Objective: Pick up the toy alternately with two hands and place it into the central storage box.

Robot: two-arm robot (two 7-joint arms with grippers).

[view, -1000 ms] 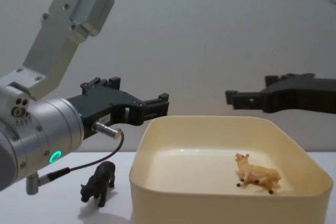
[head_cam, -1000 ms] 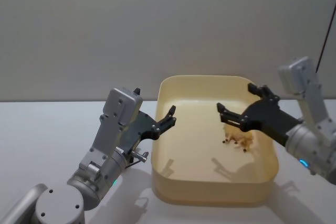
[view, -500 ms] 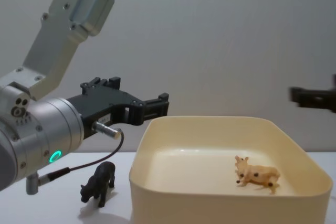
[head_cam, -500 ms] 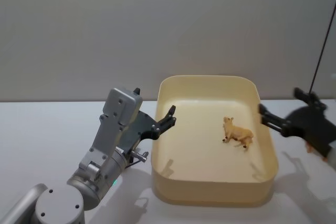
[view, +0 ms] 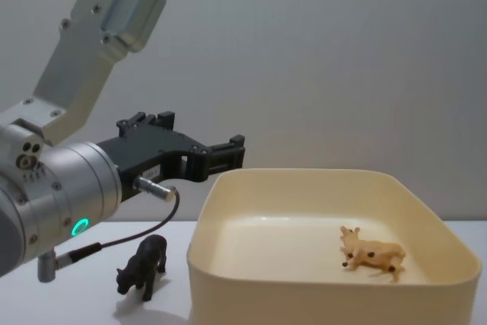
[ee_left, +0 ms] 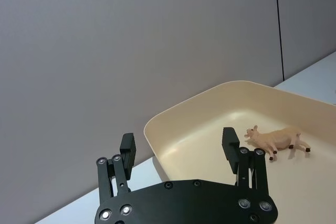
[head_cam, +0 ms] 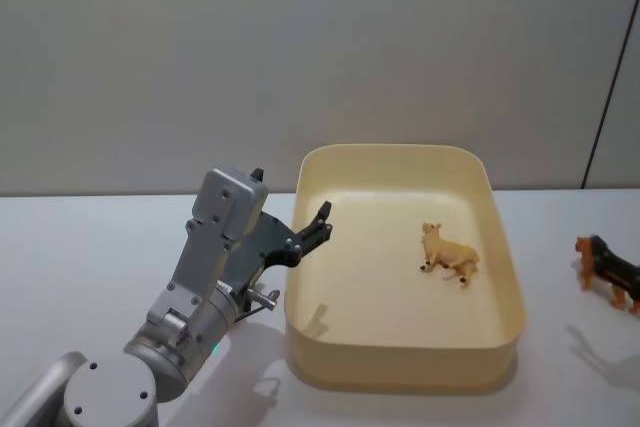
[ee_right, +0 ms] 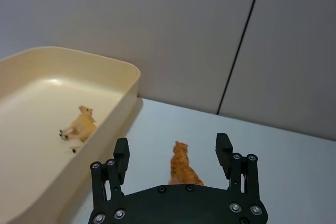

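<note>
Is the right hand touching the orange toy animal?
Apart: the right wrist view shows bare table between the orange toy animal and both right hand fingers.

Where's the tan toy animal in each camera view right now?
Head view: tan toy animal in the cream-yellow tub, right of centre.
Chest view: tan toy animal low right, inside the tub.
Left wrist view: tan toy animal on the tub floor.
Right wrist view: tan toy animal by the tub's wall.
Shared landmark: that tub's rim.
</note>
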